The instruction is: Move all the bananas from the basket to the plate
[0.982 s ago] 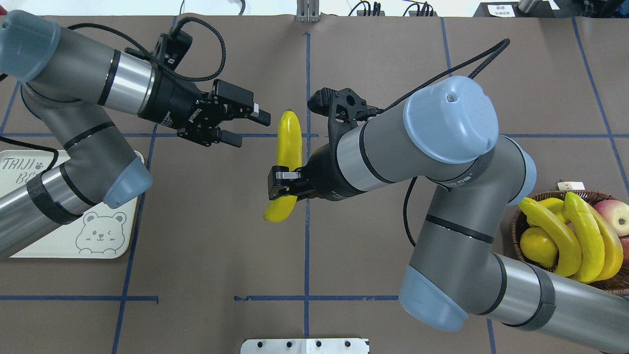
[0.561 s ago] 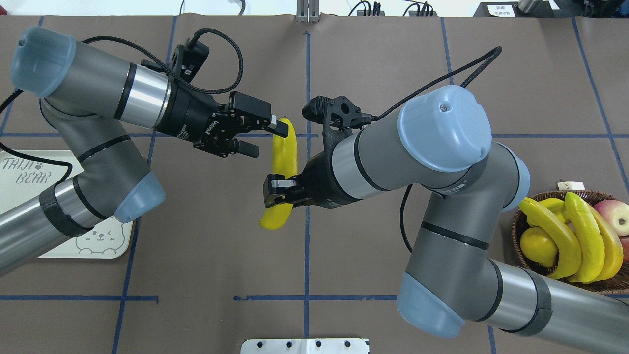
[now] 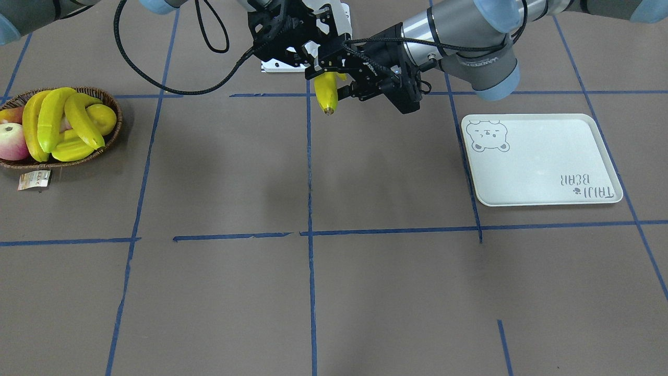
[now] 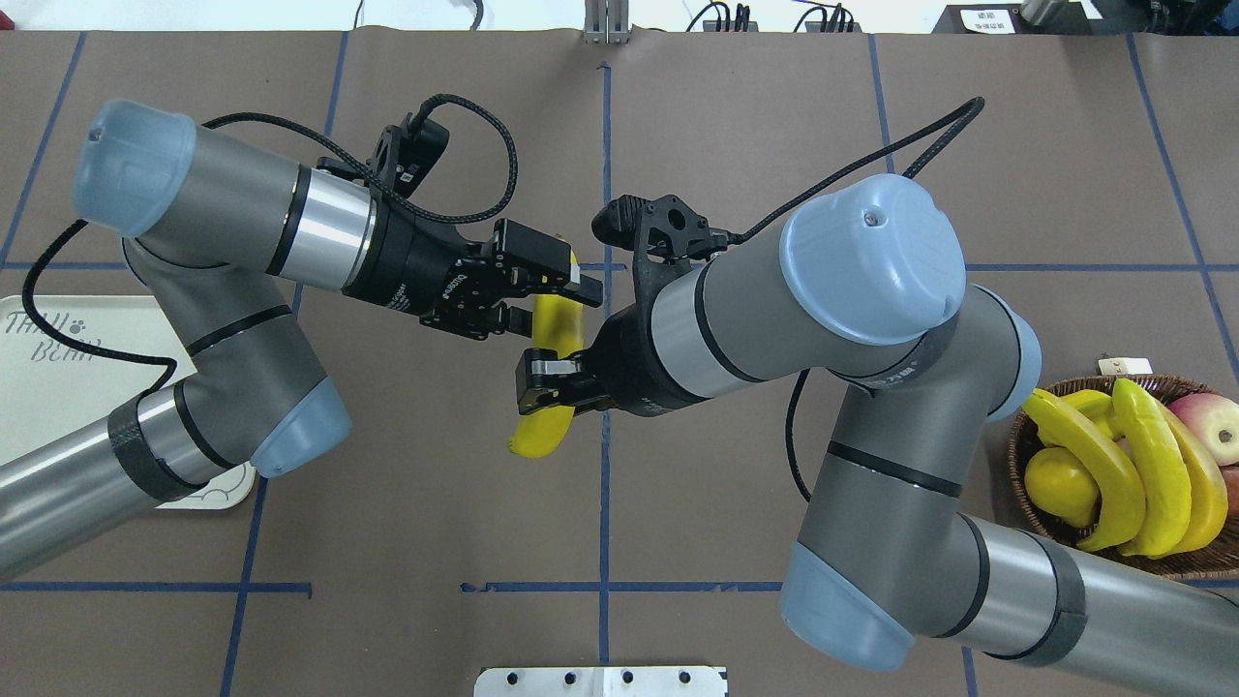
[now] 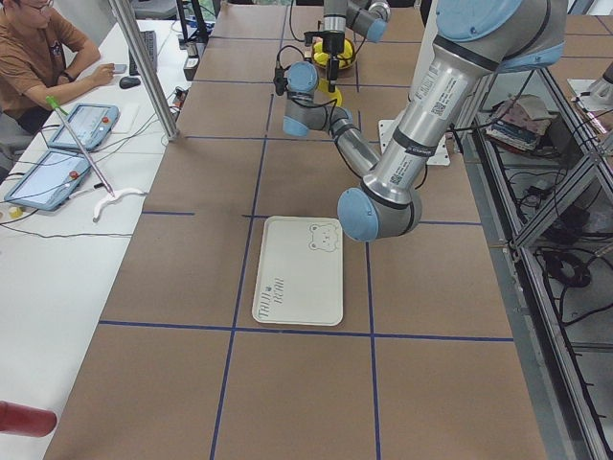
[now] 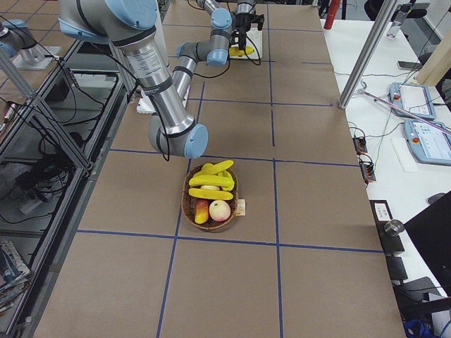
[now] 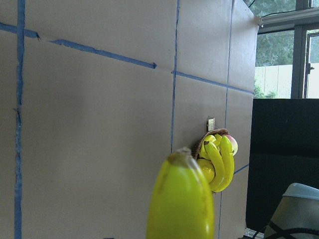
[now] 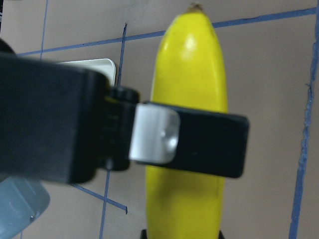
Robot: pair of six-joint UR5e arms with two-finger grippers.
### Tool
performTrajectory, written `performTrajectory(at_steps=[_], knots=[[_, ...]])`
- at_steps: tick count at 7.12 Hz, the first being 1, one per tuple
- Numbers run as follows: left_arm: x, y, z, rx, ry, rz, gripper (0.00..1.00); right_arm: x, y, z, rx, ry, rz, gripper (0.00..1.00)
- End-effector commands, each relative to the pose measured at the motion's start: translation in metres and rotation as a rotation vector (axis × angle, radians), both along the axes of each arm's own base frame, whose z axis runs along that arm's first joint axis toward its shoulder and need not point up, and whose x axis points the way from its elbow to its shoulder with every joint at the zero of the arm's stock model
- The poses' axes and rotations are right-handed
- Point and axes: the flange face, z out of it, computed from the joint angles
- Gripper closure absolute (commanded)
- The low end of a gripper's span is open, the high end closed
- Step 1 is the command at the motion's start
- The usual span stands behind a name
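Overhead exterior view: the right gripper (image 4: pixel 544 382) is clamped across one banana (image 4: pixel 559 324) a little nearer than its middle and holds it in the air over the centre of the table, well apart from both the basket (image 4: pixel 1013 447) at the right edge and the plate (image 3: pixel 543 172) at the left. The left gripper (image 4: pixel 552 308) has its fingers spread on either side of the banana's far part, and I cannot tell whether the pads touch the skin. The main risk is in the hand-over. If the right jaws let go before the left ones have bitten, the banana would likely drop to the table. The left grip sits towards the tapering far end, so the fruit could swing or slide out of it. The two grippers are also just beside each other and might knock together. The banana is long, curved and bright yellow with a dark tip, and its glossy skin looks slippery. Three more bananas (image 4: pixel 1152 474) lie heaped in the basket.
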Motion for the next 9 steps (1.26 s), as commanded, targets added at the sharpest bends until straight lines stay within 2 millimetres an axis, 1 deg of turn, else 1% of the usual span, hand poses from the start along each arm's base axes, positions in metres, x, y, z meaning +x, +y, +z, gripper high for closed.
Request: performTrajectory(at_steps=[1,2,3,4,5,8,9], knots=[[-0.005,0.003,0.001,0.013,0.019,-0.005,0.72,0.001,0.001,0.000,-0.002,0.000,-0.003,0.99],[-0.009,0.003,0.002,0.001,0.022,-0.007,1.00,0.000,0.001,0.001,-0.001,0.001,-0.003,0.99],[-0.009,0.001,0.002,-0.001,0.020,-0.010,1.00,0.000,0.000,0.003,0.006,0.004,-0.004,0.95],[-0.009,0.001,0.002,-0.005,0.020,-0.009,1.00,-0.001,0.000,0.004,0.006,0.008,-0.005,0.52],[-0.009,0.001,0.002,-0.005,0.020,-0.009,1.00,0.001,0.001,0.004,-0.003,0.004,-0.003,0.01],[-0.008,0.000,0.006,-0.009,0.012,-0.010,1.00,0.006,0.004,-0.001,-0.037,-0.012,0.005,0.00],[-0.007,0.000,0.011,-0.020,-0.001,-0.010,1.00,0.013,0.007,-0.006,-0.032,-0.027,0.005,0.00]])
